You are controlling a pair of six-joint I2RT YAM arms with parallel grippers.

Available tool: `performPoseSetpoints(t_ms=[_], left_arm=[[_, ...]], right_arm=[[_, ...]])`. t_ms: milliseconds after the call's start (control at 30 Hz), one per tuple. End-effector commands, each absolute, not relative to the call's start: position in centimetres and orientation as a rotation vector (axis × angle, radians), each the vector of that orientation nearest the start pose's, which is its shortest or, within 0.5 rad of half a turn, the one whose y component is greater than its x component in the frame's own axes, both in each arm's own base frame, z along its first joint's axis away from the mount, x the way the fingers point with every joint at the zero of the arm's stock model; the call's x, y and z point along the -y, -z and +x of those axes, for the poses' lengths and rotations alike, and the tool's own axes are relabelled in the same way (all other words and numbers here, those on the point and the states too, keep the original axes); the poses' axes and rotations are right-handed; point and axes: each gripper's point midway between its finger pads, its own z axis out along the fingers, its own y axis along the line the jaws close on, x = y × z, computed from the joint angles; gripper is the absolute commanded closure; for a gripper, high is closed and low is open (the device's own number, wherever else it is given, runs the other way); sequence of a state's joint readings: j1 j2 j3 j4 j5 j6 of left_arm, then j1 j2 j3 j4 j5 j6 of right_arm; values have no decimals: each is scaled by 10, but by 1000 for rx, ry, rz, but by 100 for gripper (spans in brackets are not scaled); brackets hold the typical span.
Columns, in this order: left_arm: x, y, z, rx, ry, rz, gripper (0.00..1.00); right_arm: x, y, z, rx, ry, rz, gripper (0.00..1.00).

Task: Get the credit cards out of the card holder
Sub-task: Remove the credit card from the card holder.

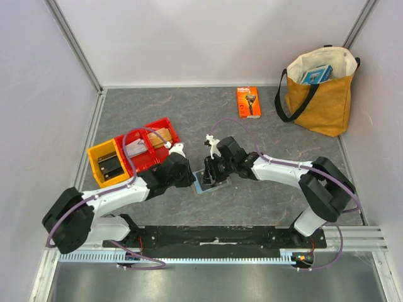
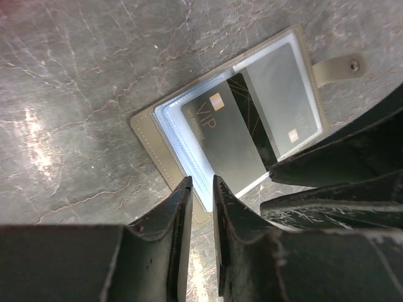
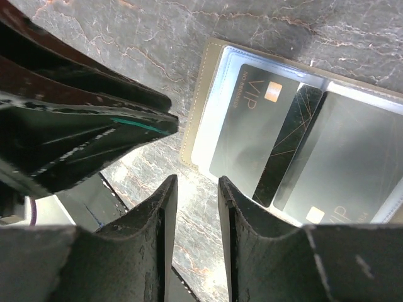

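just beyond left gripper (image 2: 199, 182) and right gripper (image 3: 196, 182) (both barely parted) lies card holder (image 2: 147, 129).

Yellow bin (image 1: 101, 151) beside red bin (image 1: 165, 124); orange razor package (image 1: 248, 102); tan tote bag (image 1: 324, 104) far right

1. The left tool (image 1: 190, 175) and right tool (image 1: 214, 170) meet mid-bench (image 1: 157, 107) over the card holder (image 1: 203, 186), whose pale blue edge shows beneath them
2. A red bin (image 1: 146, 159) and yellow bin (image 1: 93, 165) touch, left of the tools
3. A razor pack (image 1: 249, 102) lies flat at the far side; a tan tote (image 1: 324, 106) stands far right
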State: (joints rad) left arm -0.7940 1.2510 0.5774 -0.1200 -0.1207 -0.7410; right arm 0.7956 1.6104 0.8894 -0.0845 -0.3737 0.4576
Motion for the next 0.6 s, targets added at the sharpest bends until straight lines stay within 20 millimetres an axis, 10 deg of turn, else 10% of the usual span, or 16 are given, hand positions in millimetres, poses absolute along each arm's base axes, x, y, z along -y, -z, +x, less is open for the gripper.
performPoseSetpoints(t_ms=[0,567], left_arm=[[224,-76,228,-2349,583,-99,75],[270,-69,240,-2375,740,13,81]], right_arm=[[-344,-85,225,-2409,-1009,-611,61],[-302,-55,271,-2419,-932,-426,64]])
